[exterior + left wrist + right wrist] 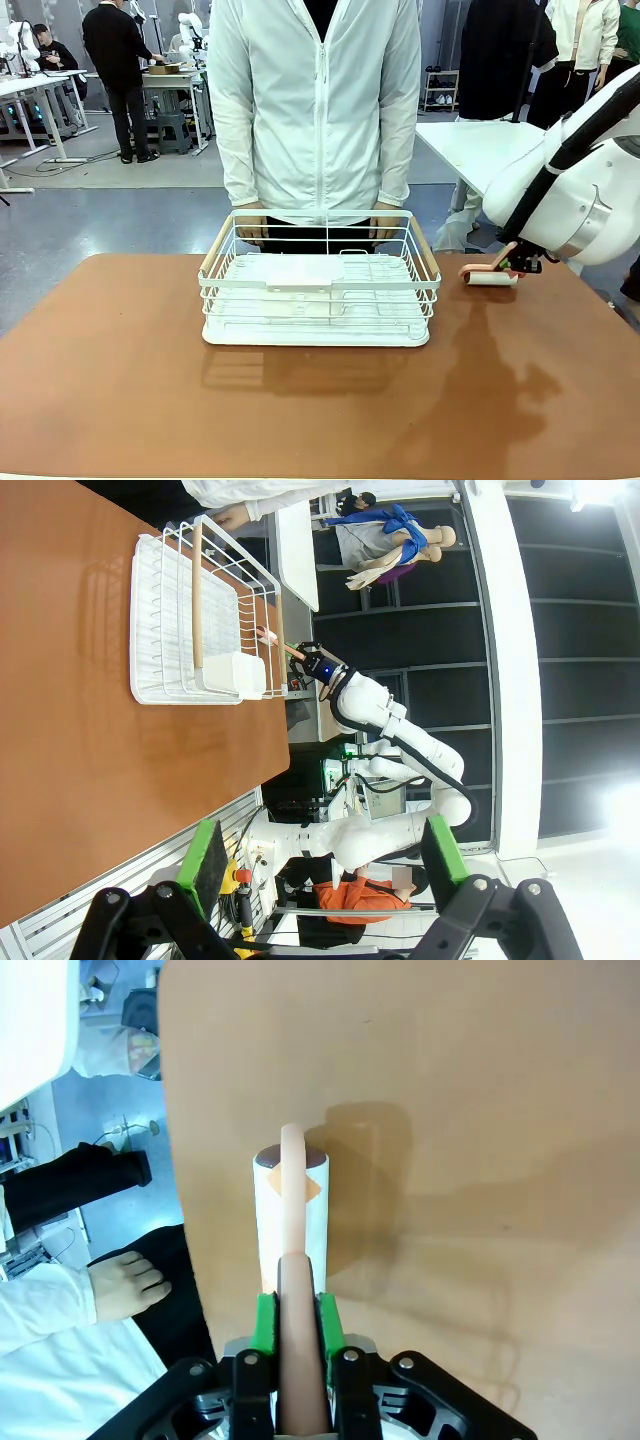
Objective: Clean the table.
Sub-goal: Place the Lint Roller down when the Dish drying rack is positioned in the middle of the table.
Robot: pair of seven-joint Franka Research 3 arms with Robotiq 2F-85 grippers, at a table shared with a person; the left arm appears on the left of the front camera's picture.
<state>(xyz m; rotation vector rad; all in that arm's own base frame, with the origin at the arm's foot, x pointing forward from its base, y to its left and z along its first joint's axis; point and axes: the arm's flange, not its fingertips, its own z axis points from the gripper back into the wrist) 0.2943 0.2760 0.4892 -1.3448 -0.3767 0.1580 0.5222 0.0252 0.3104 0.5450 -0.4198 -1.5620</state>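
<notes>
My right gripper (297, 1335) shows black fingers with green pads (266, 1322) around the salmon-pink handle (296, 1320) of a lint roller (491, 277) with a white roll, out at the far right of the terracotta table (130, 390). In the middle sits a white wire rack (320, 290) with pale wooden handles. Behind it there's a person in a white zip jacket (318, 100), and my left gripper (320, 865) is black with green pads too.
</notes>
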